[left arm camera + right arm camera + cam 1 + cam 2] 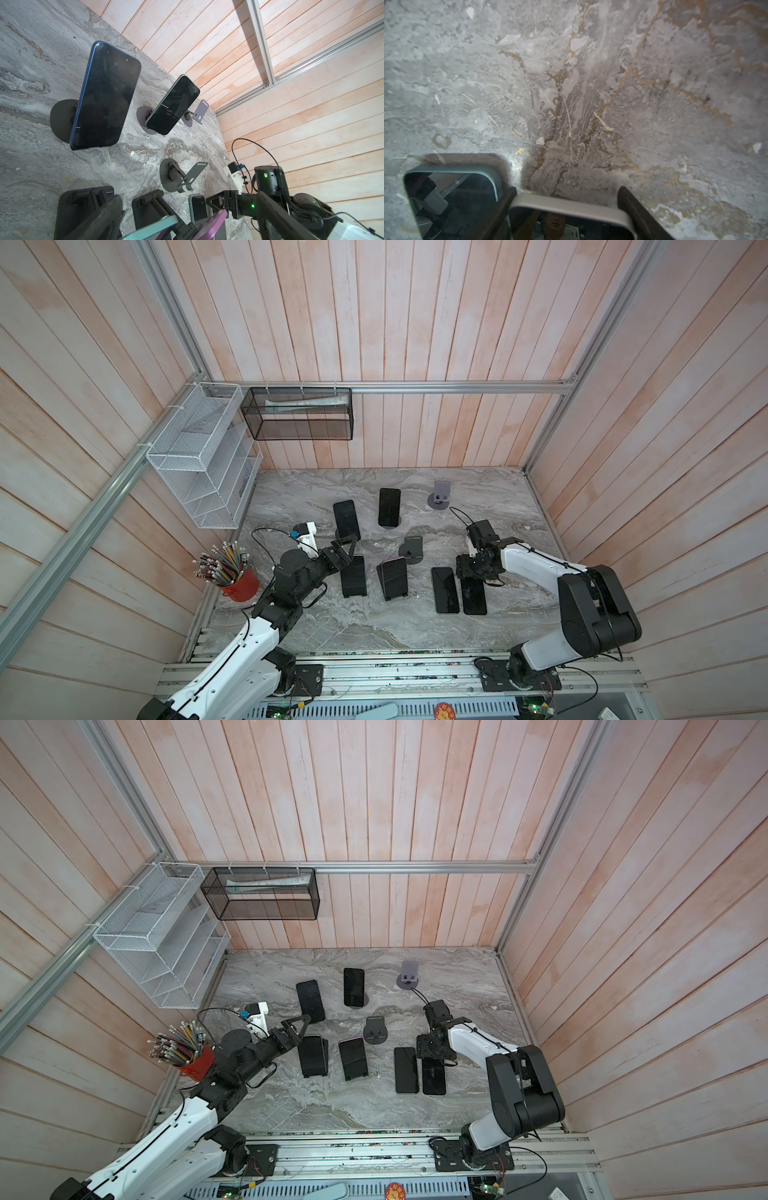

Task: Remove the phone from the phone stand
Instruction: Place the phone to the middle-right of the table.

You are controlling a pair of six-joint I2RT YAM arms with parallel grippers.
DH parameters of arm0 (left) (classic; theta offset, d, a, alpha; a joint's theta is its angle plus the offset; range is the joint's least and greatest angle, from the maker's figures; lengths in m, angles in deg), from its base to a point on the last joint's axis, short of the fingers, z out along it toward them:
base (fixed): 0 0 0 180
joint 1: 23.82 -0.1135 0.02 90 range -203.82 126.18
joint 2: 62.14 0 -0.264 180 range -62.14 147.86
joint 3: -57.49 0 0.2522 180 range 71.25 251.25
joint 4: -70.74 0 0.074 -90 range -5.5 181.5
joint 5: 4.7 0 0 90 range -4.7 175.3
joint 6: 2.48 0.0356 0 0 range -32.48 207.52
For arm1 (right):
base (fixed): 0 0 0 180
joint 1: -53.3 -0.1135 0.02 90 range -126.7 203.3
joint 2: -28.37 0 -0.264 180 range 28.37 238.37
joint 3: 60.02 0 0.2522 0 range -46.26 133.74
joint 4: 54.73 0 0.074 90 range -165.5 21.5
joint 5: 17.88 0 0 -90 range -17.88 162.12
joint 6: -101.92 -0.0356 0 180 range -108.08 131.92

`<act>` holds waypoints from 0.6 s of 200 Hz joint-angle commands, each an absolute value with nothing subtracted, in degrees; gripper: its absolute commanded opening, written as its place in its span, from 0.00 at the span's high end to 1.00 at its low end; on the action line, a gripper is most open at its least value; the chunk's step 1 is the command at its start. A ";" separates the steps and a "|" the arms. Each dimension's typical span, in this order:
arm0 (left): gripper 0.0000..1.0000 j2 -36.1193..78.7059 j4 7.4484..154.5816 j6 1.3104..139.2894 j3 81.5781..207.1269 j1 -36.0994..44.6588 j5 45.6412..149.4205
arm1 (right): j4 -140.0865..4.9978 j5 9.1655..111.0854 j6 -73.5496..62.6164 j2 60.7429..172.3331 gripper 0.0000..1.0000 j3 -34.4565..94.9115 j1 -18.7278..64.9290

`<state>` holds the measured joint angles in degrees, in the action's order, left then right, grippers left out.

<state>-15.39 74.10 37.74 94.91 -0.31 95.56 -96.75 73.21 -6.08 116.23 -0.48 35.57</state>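
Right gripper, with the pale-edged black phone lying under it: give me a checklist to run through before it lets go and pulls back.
1. Is the pale-edged black phone flat on the grey marble table: ok.
2. Is the right gripper shut across its sides: ok.
3. Room beside the teal-edged phone: not ok, one finger sits in the narrow gap, so opening may nudge it.
4. Is the black round-based stand empty: ok.
5. Is the left gripper open and away: ok.
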 commanded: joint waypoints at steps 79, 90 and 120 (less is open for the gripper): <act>0.00 -16.65 74.37 38.04 94.67 -0.70 96.29 | -93.99 72.22 -6.40 120.11 0.21 0.05 35.99; 0.00 -16.70 74.55 37.95 94.71 -0.74 96.08 | -93.75 71.53 -6.51 120.07 0.21 0.06 35.97; 0.00 -16.67 75.21 37.86 95.24 -0.73 96.48 | -93.22 70.82 -6.99 119.48 0.20 -0.21 36.25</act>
